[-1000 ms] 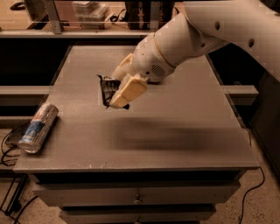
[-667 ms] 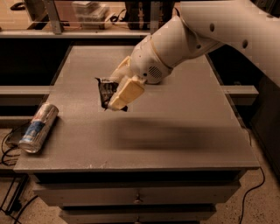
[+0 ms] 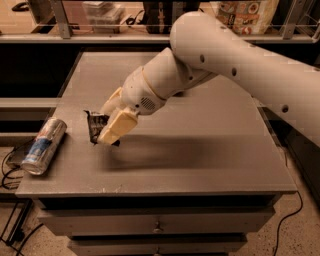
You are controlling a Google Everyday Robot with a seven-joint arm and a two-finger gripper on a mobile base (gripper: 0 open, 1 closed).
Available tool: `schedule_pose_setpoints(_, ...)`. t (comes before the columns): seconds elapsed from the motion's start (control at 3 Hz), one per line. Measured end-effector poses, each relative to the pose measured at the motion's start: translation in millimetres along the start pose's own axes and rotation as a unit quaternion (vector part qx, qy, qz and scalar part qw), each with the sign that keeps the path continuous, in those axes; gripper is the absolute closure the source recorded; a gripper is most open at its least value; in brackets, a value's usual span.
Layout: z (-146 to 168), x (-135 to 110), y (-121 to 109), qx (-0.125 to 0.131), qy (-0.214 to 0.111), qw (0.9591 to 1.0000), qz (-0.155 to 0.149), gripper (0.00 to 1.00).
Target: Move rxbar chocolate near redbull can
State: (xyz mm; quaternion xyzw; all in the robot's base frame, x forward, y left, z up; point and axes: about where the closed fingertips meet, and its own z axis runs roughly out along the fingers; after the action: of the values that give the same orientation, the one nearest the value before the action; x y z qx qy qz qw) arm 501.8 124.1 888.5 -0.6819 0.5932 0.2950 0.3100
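Observation:
The rxbar chocolate (image 3: 95, 125), a flat bar in a shiny black wrapper, is between my cream fingers (image 3: 117, 126), standing on edge just above or at the grey table top (image 3: 200, 150). My gripper (image 3: 106, 125) is opening around it, left of the table's middle. The redbull can (image 3: 44, 145), slim, silver and blue, lies on its side near the table's front left corner, a short gap to the left of the bar.
My white arm (image 3: 240, 60) reaches in from the upper right over the table. A shelf with boxes (image 3: 102, 12) and a snack bag (image 3: 247, 15) runs behind the table. Drawers (image 3: 157, 227) are below the front edge. Cables (image 3: 10, 175) lie on the floor at left.
My gripper has carried the bar left and down toward the table top, closer to the can. The can has not moved.

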Motion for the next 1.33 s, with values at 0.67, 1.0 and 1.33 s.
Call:
schedule_pose_setpoints(0.67,65,-3,5,-0.017,-0.026,0.9992,0.025,0.36)
schedule_pose_setpoints(1.0,78,-16,9,-0.019,-0.041,0.9988,0.02,0.13)
schedule_pose_setpoints(1.33,76,-30,15,-0.03,-0.069,0.9971,0.005,0.0)
